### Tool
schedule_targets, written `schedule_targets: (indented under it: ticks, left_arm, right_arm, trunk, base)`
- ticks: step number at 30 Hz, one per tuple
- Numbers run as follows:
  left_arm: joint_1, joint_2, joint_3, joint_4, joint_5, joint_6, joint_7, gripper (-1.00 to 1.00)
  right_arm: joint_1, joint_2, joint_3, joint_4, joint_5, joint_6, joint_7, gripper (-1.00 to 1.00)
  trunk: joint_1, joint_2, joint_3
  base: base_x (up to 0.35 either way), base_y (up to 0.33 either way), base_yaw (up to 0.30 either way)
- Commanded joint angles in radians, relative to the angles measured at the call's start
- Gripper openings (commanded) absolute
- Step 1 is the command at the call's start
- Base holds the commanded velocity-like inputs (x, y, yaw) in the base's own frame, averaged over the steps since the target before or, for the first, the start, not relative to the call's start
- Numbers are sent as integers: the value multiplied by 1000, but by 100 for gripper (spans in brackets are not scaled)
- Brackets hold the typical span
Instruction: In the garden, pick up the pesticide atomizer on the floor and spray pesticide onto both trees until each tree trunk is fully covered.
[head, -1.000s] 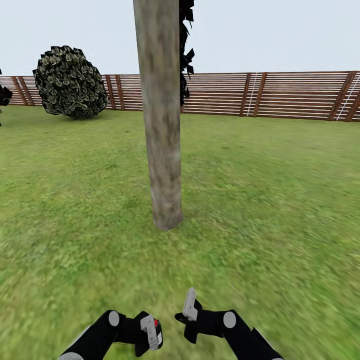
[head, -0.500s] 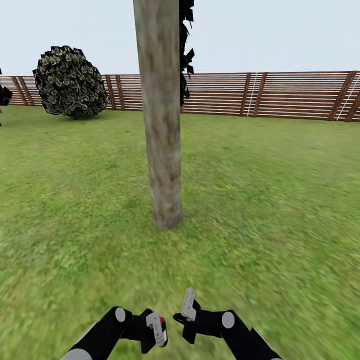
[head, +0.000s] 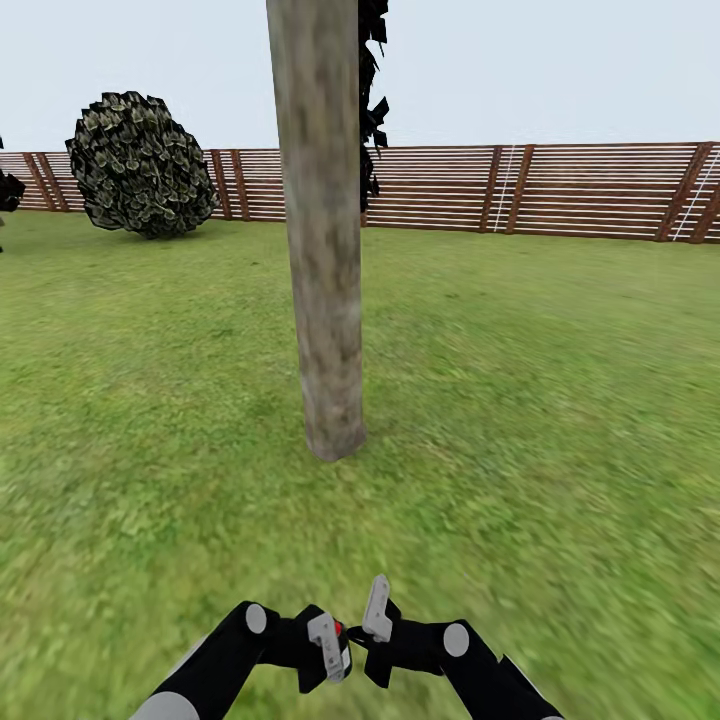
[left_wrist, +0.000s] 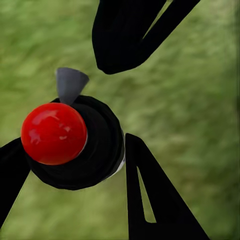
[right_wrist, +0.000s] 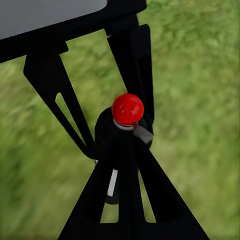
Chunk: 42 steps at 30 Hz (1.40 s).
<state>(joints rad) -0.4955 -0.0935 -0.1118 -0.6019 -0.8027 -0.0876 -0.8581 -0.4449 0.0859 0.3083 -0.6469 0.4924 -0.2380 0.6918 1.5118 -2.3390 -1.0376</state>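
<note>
No readable labels. Left gripper (head: 333, 650) clamps the atomizer (left_wrist: 75, 142): glossy red ball cap, black round body, grey cone nozzle. Right gripper (head: 372, 620) jaws closed; mottled grey-beige trunk (head: 325, 240) at 12 o'clock.

Head view faces tree trunk (head: 325, 250) from afar; wrist views close, sharing atomizer (left_wrist: 65, 142).

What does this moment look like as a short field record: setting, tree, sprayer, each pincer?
setting: grass lawn with a slatted wooden fence behind
tree trunk: thick, upright, straight ahead of the robot
bush: round, far left by the fence
sprayer: black body, red knob, grey nozzle, off the grass
left pincer: shut on the sprayer
right pincer: beside the sprayer, closed
</note>
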Motion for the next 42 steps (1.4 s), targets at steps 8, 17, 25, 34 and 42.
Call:
schedule_targets:
  ticks: [8,17,25,34,42]
  left_arm:
    - [0,2,-3,-1,0,-1,-2,-100]
    - [0,7,-4,1,0,-8,-63,-100]
    - [0,5,-5,1,0,-10,-70,-100]
    - [0,2,-3,-1,2,-12,-70,-100]
    - [0,0,-2,-1,3,-12,-71,-100]
  right_arm:
    - [0,0,0,0,1,0,0,-100]
    - [0,0,0,0,1,0,0,-100]
    - [0,-1,0,0,2,0,0,-100]
    - [0,-1,0,-2,2,0,0,-100]
    - [0,0,0,-2,2,0,0,-100]
  trunk:
    - [0,0,0]
    - [0,0,0]
    - [0,0,0]
    - [0,0,0]
    - [0,0,0]
  base:
    - [0,0,0]
    - [0,0,0]
    - [0,0,0]
    - [0,0,0]
    - [0,0,0]
